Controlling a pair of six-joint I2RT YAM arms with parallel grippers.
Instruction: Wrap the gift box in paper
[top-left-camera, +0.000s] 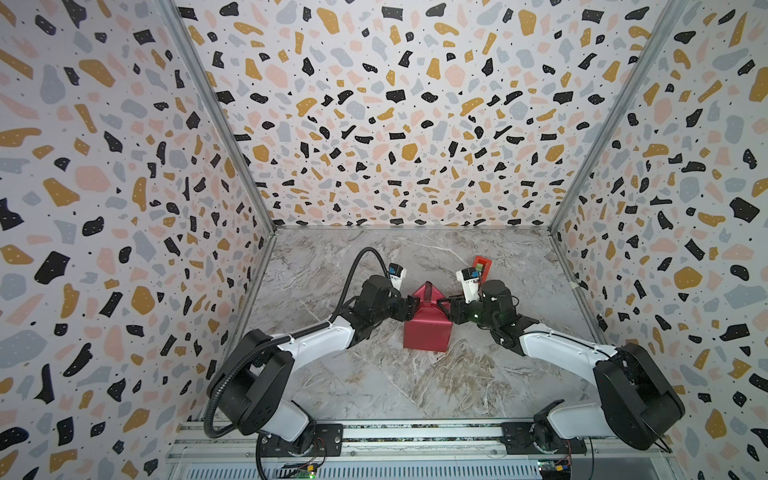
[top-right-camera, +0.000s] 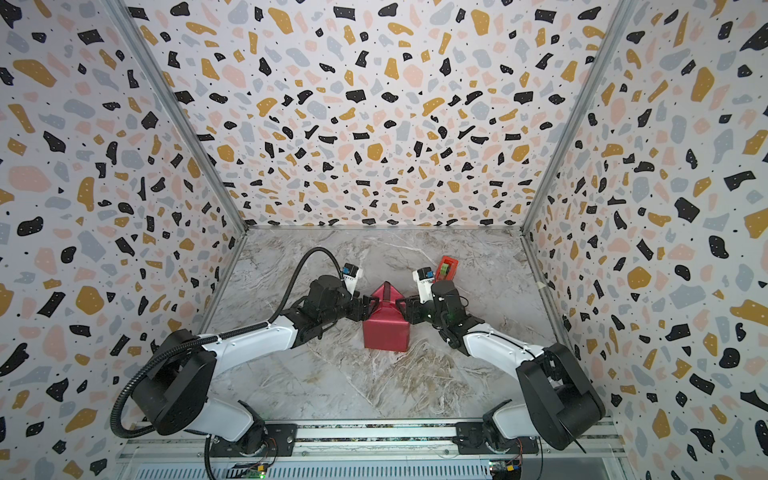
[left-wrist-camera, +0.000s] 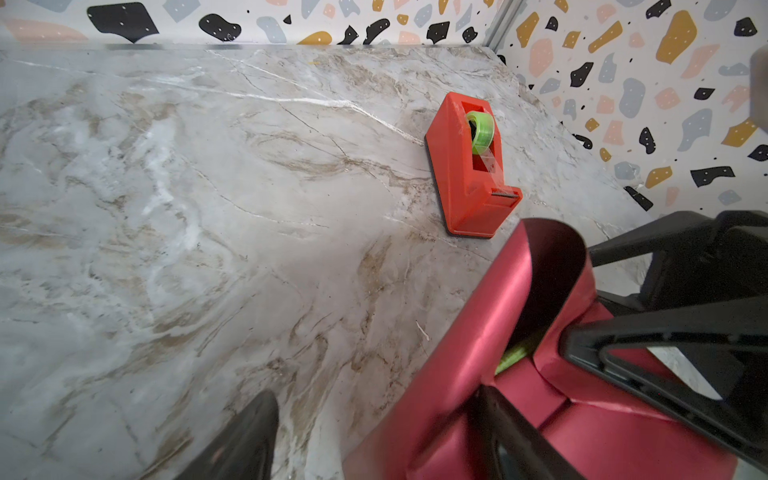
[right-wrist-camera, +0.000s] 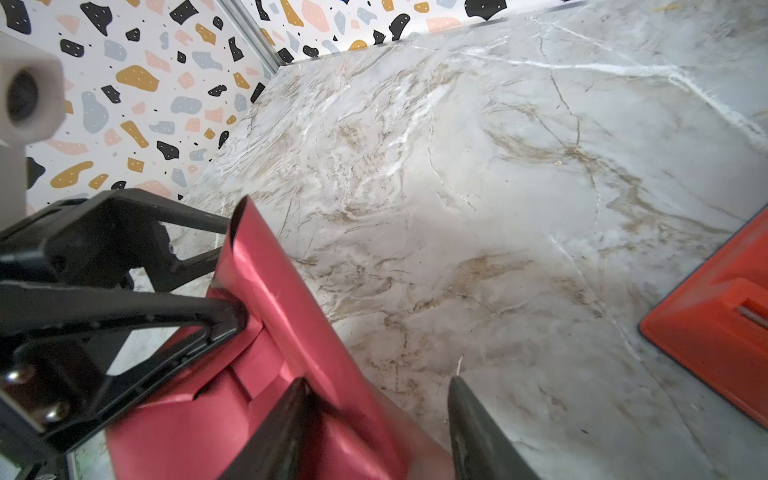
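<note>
Wrapping nears its last folds at lower centre of both top views. The paper cloaks the gift box, which shows only as a green sliver in the left wrist view. To crease the far end well, we should press both side tucks in evenly, then fold the peaked flap down. Our forearms angle in from the lower corners. The left gripper gapes wide and the right gripper stands part-open, neither clamping paper.

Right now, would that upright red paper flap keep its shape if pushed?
Probably not: the paper flap curls in a soft loop, so it likely bends easily. Its glossy sheen suggests it may slip.
</note>
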